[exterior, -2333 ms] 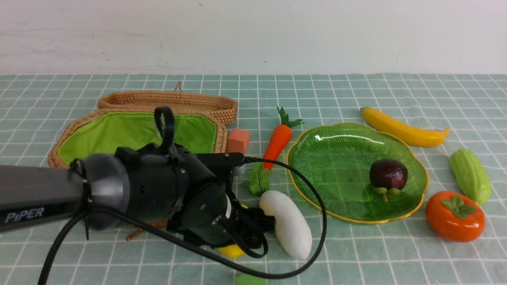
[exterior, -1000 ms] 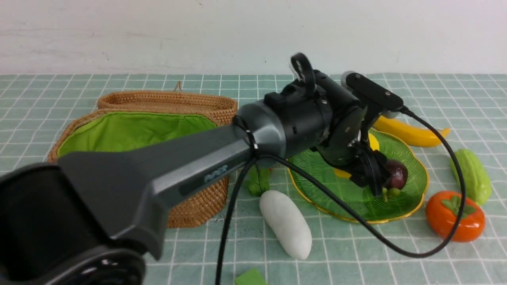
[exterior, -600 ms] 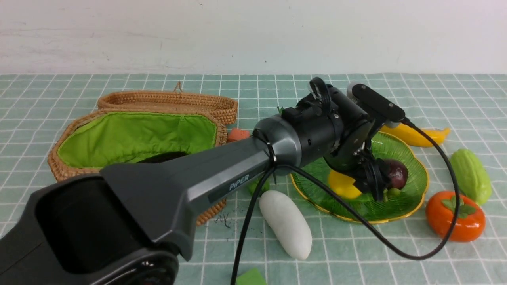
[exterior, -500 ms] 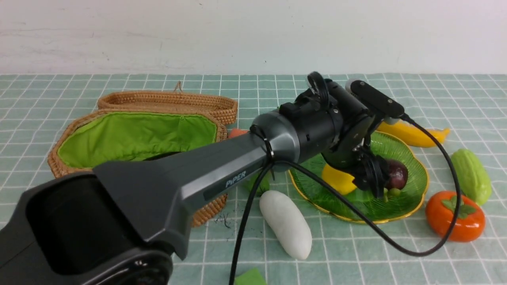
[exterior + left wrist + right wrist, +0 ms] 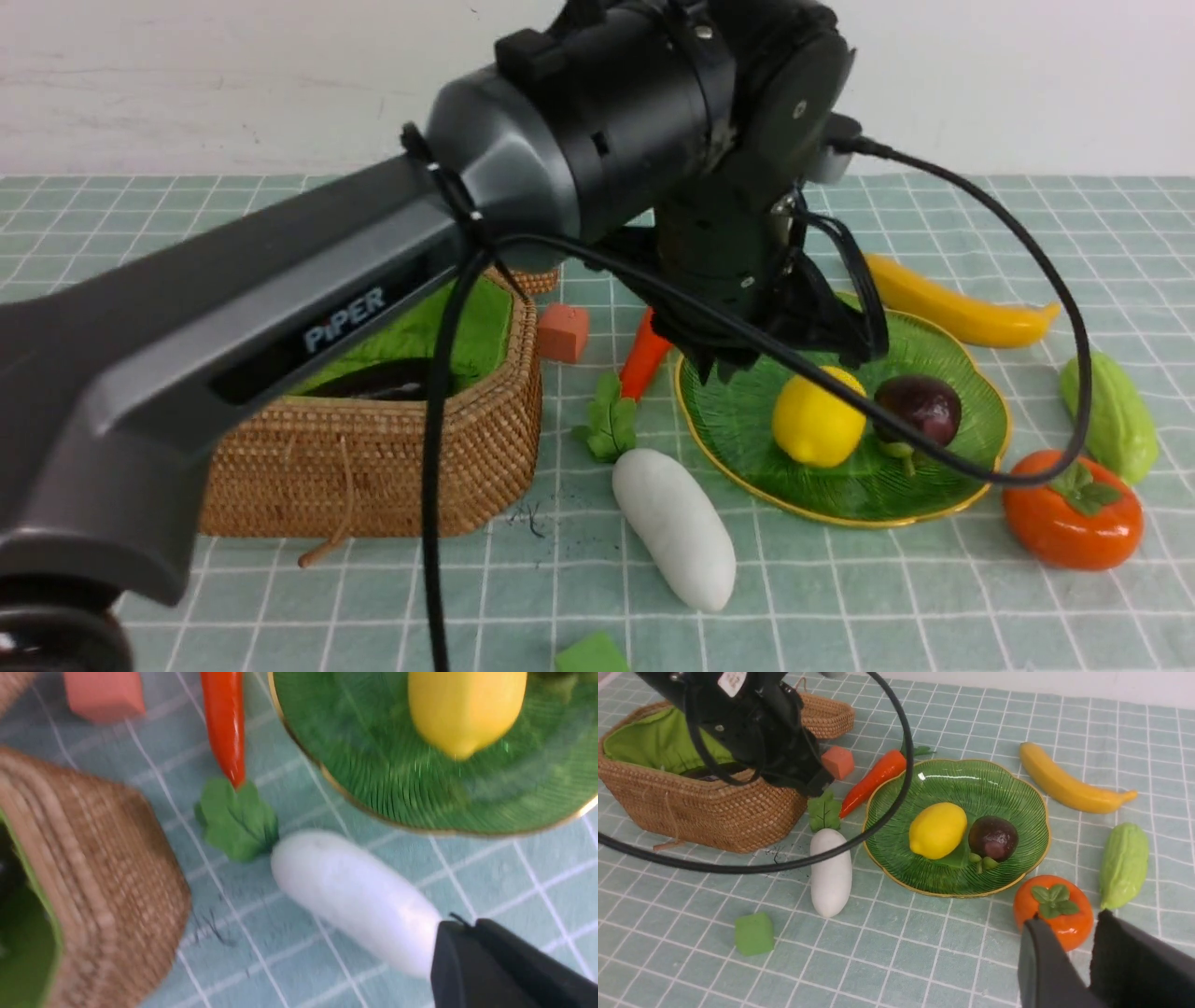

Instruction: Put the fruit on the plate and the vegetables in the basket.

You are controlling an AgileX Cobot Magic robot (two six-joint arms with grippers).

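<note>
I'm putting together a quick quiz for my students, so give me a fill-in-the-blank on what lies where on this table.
On the green plate lie the mangosteen and the ____.
The carrot lies between the plate and the salmon-pink ____.
The persimmon sits off the plate, beside the light green ____.

Missing words: lemon; cube; gourd.
</note>
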